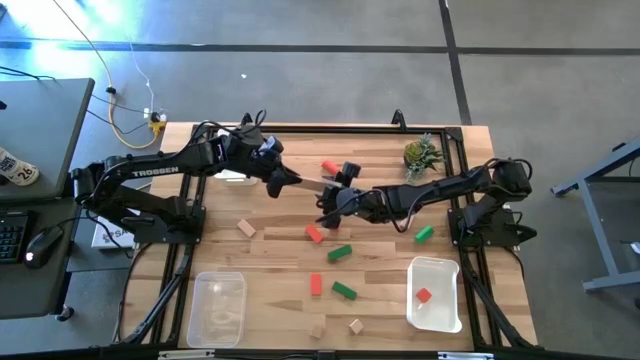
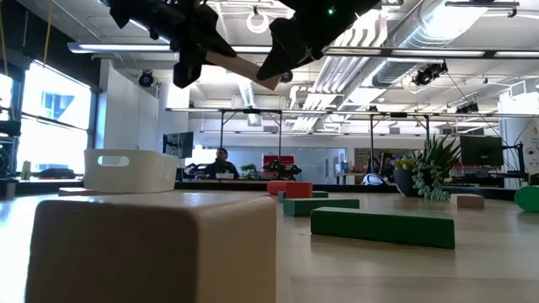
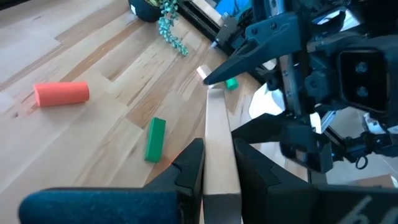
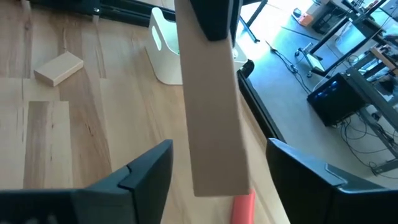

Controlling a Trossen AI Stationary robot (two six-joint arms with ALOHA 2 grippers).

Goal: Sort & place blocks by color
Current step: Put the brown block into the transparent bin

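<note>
A long tan block (image 1: 306, 186) hangs in the air over the table's middle, with my left gripper (image 1: 288, 180) shut on one end. Its free end reaches between the fingers of my right gripper (image 4: 217, 158), which stands open; in the right wrist view there is a gap on each side of the block (image 4: 211, 106). Other blocks lie on the table: red (image 1: 329, 167), (image 1: 314, 234), (image 1: 316, 285), green (image 1: 339, 253), (image 1: 344, 291), (image 1: 424, 234) and tan (image 1: 246, 228), (image 1: 355, 326). My left gripper pinches the tan block's near end (image 3: 219, 163) between its two fingers (image 3: 186, 168). The fingers lie along the block, which sticks out ahead of them toward the right gripper. It comes from the table's left, slanting down. The block is lifted clear of the table.
A white tray (image 1: 436, 305) at the near right holds one red block (image 1: 424, 295). A clear tray (image 1: 217, 310) stands at the near left. A small potted plant (image 1: 421, 154) sits at the far right. In the low view a tan block (image 2: 152, 248) lies close to the camera.
</note>
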